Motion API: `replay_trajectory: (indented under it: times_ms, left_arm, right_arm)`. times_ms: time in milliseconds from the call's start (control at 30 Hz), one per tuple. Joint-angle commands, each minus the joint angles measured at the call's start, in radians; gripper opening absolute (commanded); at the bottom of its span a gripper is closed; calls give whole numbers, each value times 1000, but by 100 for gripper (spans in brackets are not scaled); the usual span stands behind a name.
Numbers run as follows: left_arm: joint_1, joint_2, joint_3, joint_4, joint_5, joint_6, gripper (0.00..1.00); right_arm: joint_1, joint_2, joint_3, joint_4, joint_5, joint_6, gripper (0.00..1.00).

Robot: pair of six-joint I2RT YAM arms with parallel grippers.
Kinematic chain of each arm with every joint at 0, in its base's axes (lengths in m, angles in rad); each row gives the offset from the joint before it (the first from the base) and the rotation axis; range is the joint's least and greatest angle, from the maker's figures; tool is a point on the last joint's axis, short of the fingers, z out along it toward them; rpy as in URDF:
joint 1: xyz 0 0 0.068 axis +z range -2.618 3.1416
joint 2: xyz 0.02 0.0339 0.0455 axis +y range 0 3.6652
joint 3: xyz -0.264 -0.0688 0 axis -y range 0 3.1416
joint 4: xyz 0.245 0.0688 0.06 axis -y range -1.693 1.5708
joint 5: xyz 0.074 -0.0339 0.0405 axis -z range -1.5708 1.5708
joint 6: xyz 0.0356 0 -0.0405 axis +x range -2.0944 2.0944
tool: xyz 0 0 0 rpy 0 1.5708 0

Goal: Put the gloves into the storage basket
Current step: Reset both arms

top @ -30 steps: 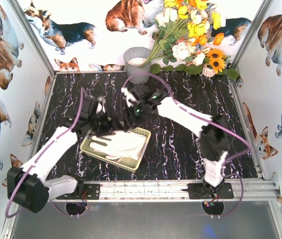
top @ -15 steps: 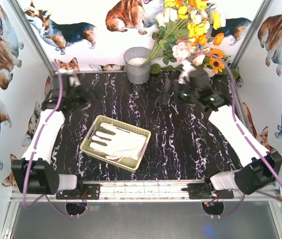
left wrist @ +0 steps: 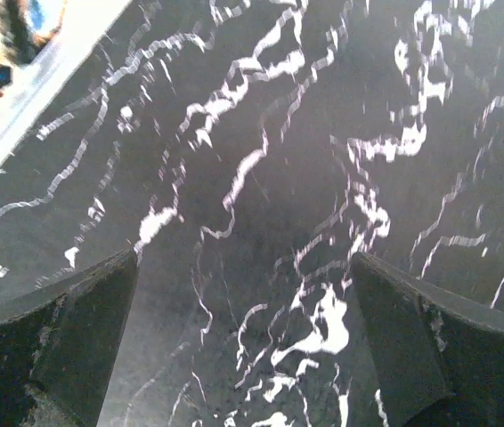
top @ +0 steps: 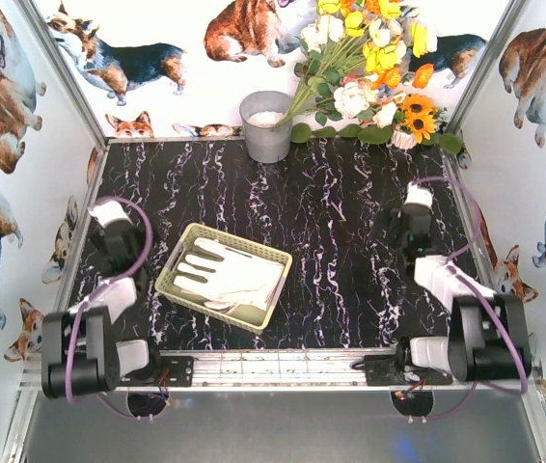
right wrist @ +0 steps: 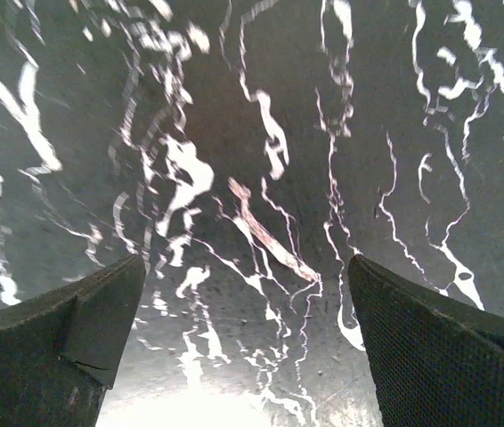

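Left gripper (left wrist: 243,276), lower left of the top view: fingers wide apart, only the black marbled table (top: 341,260) between them. Right gripper (right wrist: 243,285), lower right: likewise apart, nothing held. Basket (top: 174,257), lower centre, sits askew and holds the white gloves (top: 239,280), piled together; count unclear. Grey bucket (top: 266,135), upper centre: something white inside, unidentifiable. Flowers (top: 365,68) lean beside it, cut off at the top edge.

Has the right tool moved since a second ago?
Yes. The right tool has left the far rim of the storage basket and pulled back rightward, toward its own base.
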Motion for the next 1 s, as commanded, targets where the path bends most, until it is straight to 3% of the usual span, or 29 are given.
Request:
replay_trajectory:
  times_ms: [0,67,133,233,267,300,333,367,433,467,533,667,967]
  left_arm:
    - [-82,88,-92,501,-45,172,100]
    - [-118,126,-56,421,-6,218,100]
    - [-140,174,-89,485,-4,242,100]
    - [-171,327,-198,846,14,285,100]
    - [-198,380,-194,900,-12,323,100]
    - [-216,351,-157,751,-16,338,100]
    - [-215,342,-115,681,-10,333,100]
    - [-204,371,-111,724,-42,324,100]
    - [-193,348,-101,659,-56,285,100]
    - [-193,364,-110,711,-63,297,100]
    - [-196,348,-106,668,-61,285,100]
    - [-195,354,-111,696,-61,288,100]
    - [-195,357,-112,700,-59,291,100]
  right_arm:
    - [9,76,-88,387,48,-142,100]
    - [9,125,-147,538,56,-152,100]
    - [16,181,-192,694,24,-178,100]
    - [23,153,-214,655,-9,-181,100]
    - [23,178,-249,770,-42,-198,100]
    - [25,221,-285,898,-75,-224,100]
    - [31,223,-288,905,-81,-236,100]
    - [32,195,-269,818,-76,-232,100]
    - [21,180,-213,681,-72,-205,100]
    - [14,197,-221,720,-74,-195,100]
    - [13,225,-260,846,-74,-205,100]
    - [13,199,-235,758,-77,-203,100]
    - [13,219,-253,821,-78,-206,100]
